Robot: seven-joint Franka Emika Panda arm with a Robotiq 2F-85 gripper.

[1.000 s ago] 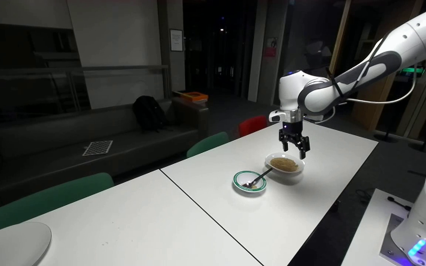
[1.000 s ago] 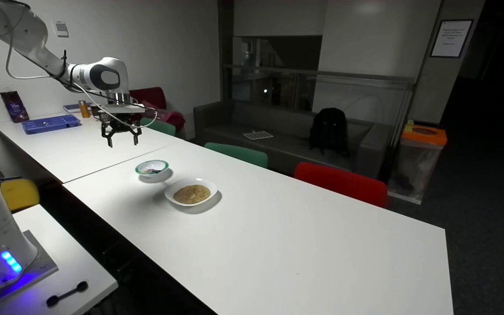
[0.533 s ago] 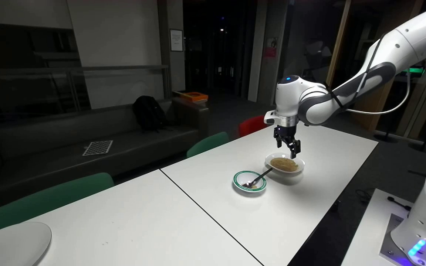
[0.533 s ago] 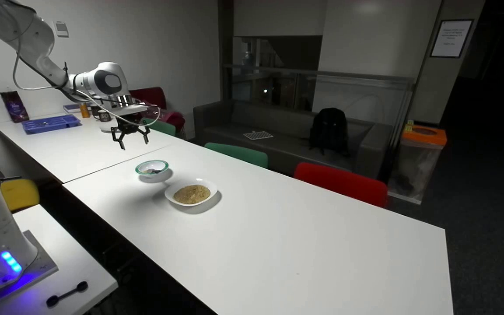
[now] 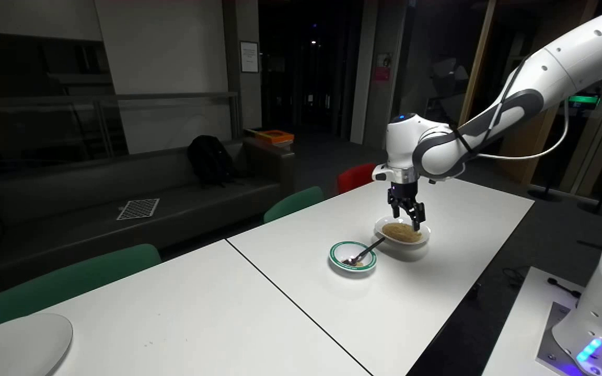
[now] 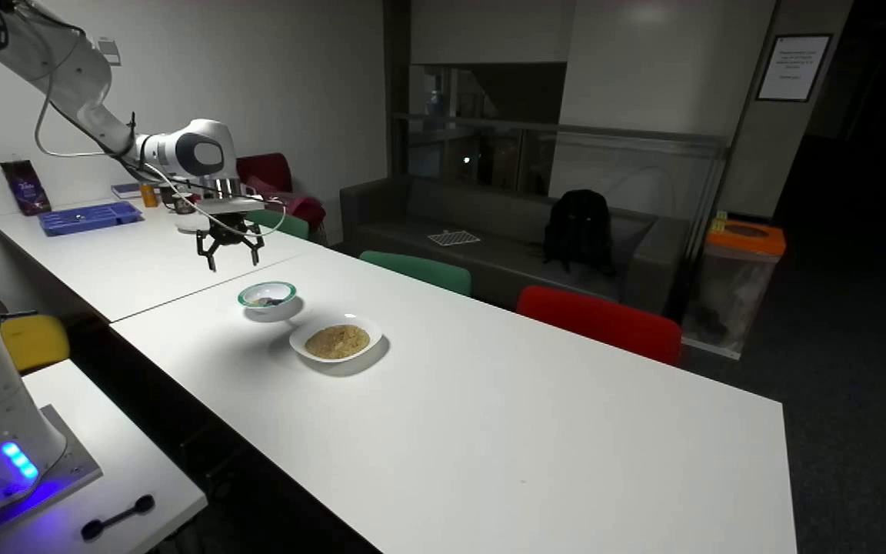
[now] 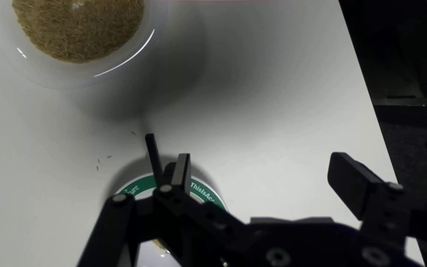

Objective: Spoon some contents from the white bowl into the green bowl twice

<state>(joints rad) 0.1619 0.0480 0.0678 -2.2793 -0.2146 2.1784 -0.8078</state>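
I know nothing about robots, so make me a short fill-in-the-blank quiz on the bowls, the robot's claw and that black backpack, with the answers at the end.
1. A dark-handled ____ rests in the green bowl.
2. The white bowl holds ____ tan-brown grain than the green bowl.
3. The gripper holds nothing: its jaws stand ____.
4. In both exterior views, a black backpack sits on the grey ____.

Missing words: spoon; more; open; sofa.
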